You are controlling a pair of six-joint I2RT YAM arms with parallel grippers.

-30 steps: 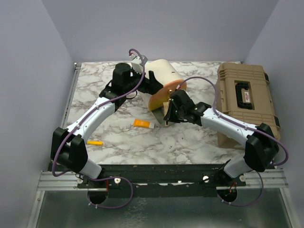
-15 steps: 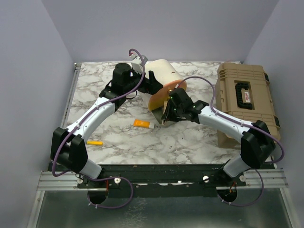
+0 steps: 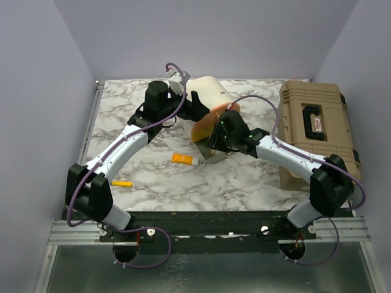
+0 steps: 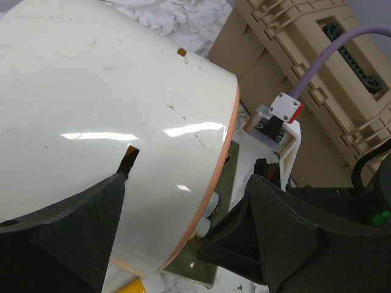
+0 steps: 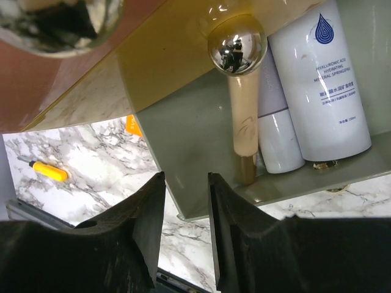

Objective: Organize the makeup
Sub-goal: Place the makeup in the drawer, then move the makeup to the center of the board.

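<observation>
**Right tool at the case tray, left tool on the case shell**

Right tool [image 5: 185, 180] sits at the open mouth of the cream-and-orange round case [image 3: 211, 97]. Its jaws are slightly apart with nothing between them. Just past its tips is an olive tray [image 5: 183, 140] holding three items lying side by side:
- gold tube [image 5: 242, 116] with a chrome ball head
- small lilac-white tube [image 5: 276, 131], touching the gold one
- big whitish tube [image 5: 321, 79] with a blue drop logo

An amber see-through panel [image 5: 165, 55] overhangs the tray's top.

Left tool [image 4: 189, 183] is up against the case's cream shell, jaws wide apart. One finger [image 4: 73, 232] overlaps the shell and the other sits just past the orange rim. Cannot tell whether it is pressing on the case or only straddling it.

On the marble surface [image 3: 171, 189], the orange tube [image 3: 183, 160] lies flat near the tray's left side. The yellow pen [image 3: 122, 183] lies well apart from it, near the left arm's elbow. The big tan toolbox [image 3: 311, 116] stands closed at the right edge, handle on top
</observation>
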